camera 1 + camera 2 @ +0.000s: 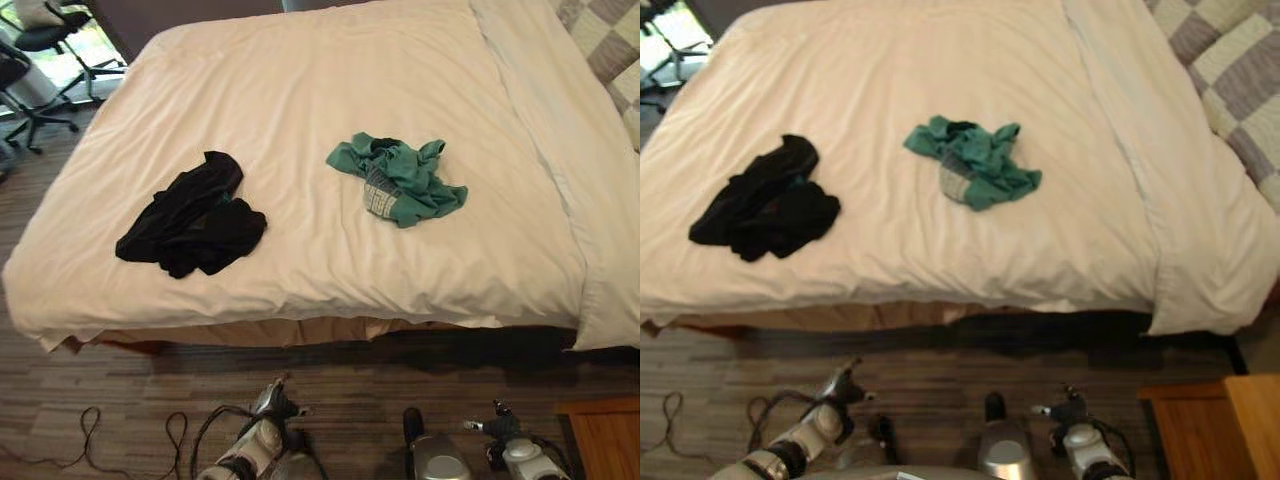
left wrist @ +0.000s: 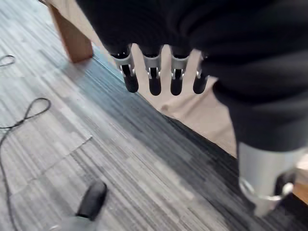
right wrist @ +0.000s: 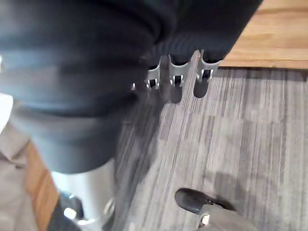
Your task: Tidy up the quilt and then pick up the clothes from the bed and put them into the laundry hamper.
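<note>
- Left wrist view looks past the left hand [image 2: 153, 72], whose fingers hang straight and relaxed over the grey striped floor [image 2: 96, 144], holding nothing; a wooden bed leg [image 2: 72, 38] stands just beyond.
- Right wrist view has the right hand [image 3: 175, 77] low over the same floor, fingers loose and empty, with a wooden cabinet [image 3: 269, 33] close by, which the left eye view catches at its lower right corner.
- From the head, the cream quilt [image 1: 320, 120] lies spread fairly smooth across the bed.
- On it, a black garment [image 1: 192, 217] sits crumpled toward the robot's left, well apart from a bunched green garment [image 1: 397, 178] nearer the middle.
- Farthest off, office chairs [image 1: 50, 60] stand beyond the left corner, and a checked blanket [image 1: 1230, 70] lies at the right edge.
</note>
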